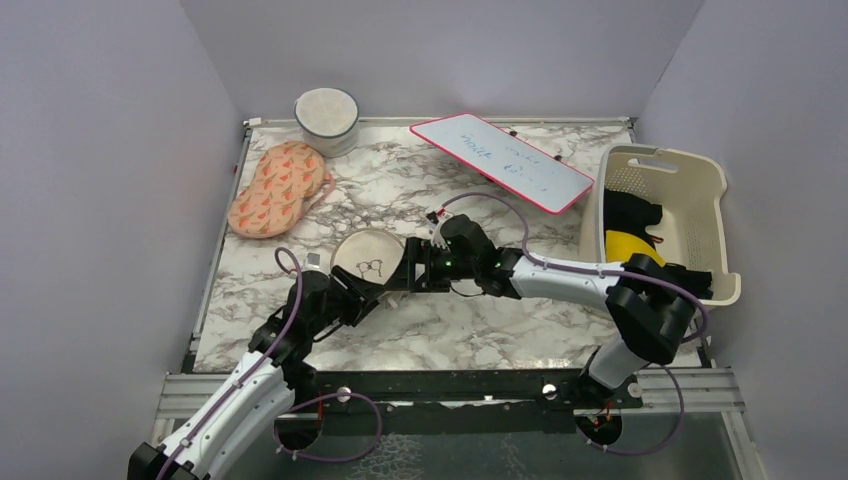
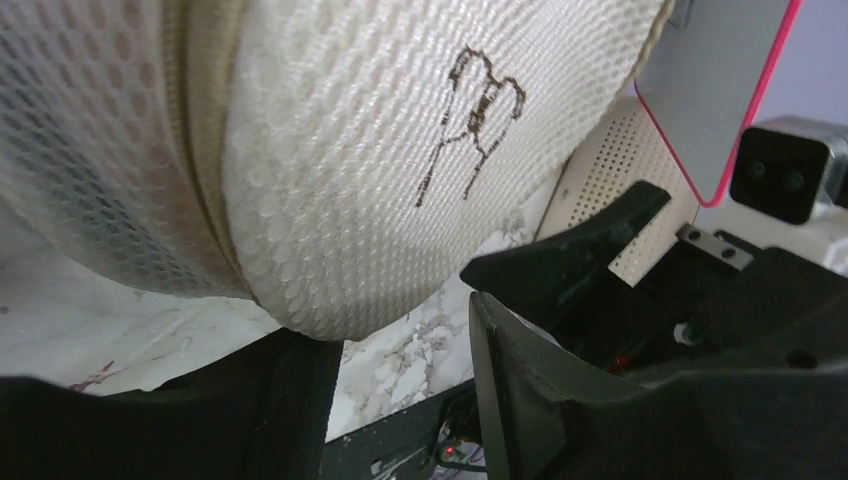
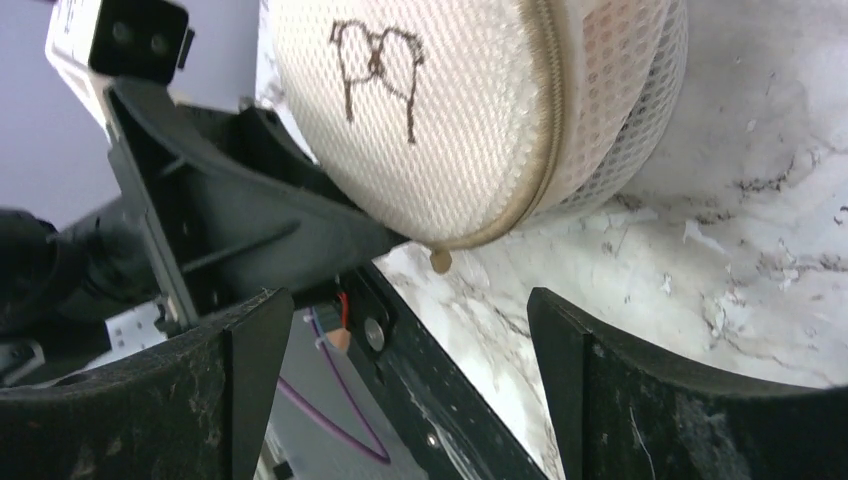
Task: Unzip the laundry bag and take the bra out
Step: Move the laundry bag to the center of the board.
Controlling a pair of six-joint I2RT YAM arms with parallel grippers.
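Two tools meet at the laundry bag, which sits near the middle of the counter, its zip closed. The right tool faces the bag's marked side with its jaws wide apart, and the zip pull hangs from the bag's rim just ahead of them. My left tool is also apart. The bag's edge seems to rest on one finger, though I can't be sure.

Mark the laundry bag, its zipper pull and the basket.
laundry bag [image 1: 365, 252], top view, middle of its face.
zipper pull [image 3: 440, 260], right wrist view, tab hanging at the bag's lower edge.
basket [image 1: 725, 220], top view, right rim.
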